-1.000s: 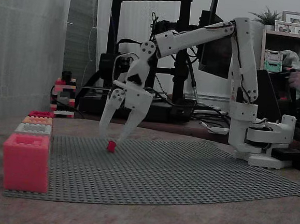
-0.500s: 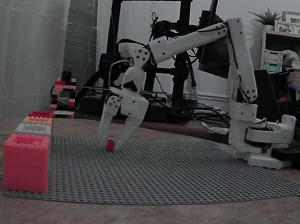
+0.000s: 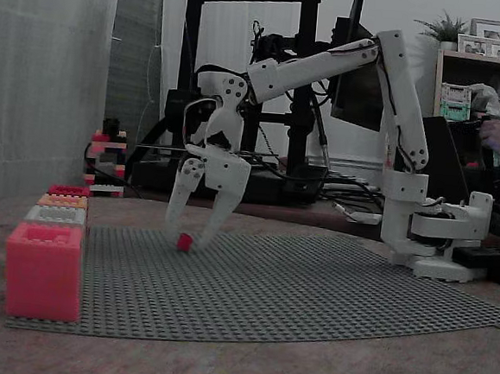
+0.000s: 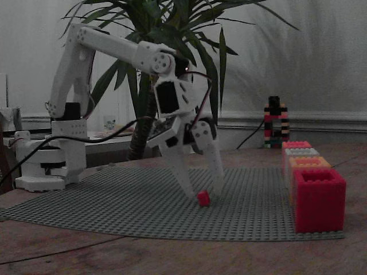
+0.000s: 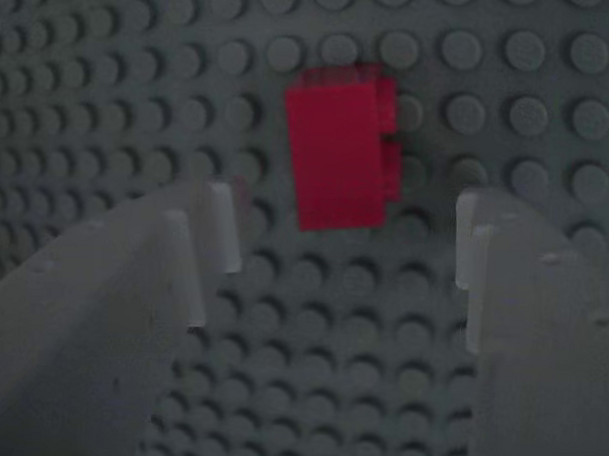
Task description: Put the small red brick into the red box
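The small red brick (image 5: pixel 339 149) is seen in the upper middle of the wrist view, lying loose on the grey studded baseplate (image 5: pixel 110 71), just beyond the two pale fingertips (image 5: pixel 217 225) that frame the lower corners. The gripper (image 3: pixel 187 232) is partly open and holds nothing; its tips are lowered almost to the plate, presumably so that the brick can be straddled and then pinched from both sides. In both fixed views the brick (image 4: pixel 203 198) is found at the fingertips, near the middle of the plate, though whether a finger already touches it cannot be told in this dim light. The brick appears slightly skewed against the stud rows, which suggests it is resting on the studs rather than pressed onto them. The coloured boxes are lined up along one edge of the plate, at the lower left of one fixed view and the lower right of the other, well apart from the brick. The red box (image 4: pixel 297 145) is judged to be the deep red one at the far end of that row, behind the pink-coral box (image 4: pixel 319 197) nearest the camera.
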Available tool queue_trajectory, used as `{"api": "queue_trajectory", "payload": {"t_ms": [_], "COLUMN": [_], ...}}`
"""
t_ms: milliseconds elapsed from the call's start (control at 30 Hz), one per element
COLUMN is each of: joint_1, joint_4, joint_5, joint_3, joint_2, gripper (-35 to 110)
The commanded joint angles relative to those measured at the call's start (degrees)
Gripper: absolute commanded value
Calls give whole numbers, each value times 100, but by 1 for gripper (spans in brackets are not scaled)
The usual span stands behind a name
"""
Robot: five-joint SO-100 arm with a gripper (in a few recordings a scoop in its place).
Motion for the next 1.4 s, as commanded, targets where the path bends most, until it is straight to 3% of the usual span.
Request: {"api": "queue_trajectory", "payload": {"t_ms": [0,733,1367], "joint_1": [149,352,352], "joint_4": [79,308,-62], "joint_5": [-105,-220,-132], "joint_3": [-316,-571,-949], "joint_2": [308,404,-246], "gripper": [18,18,0]}}
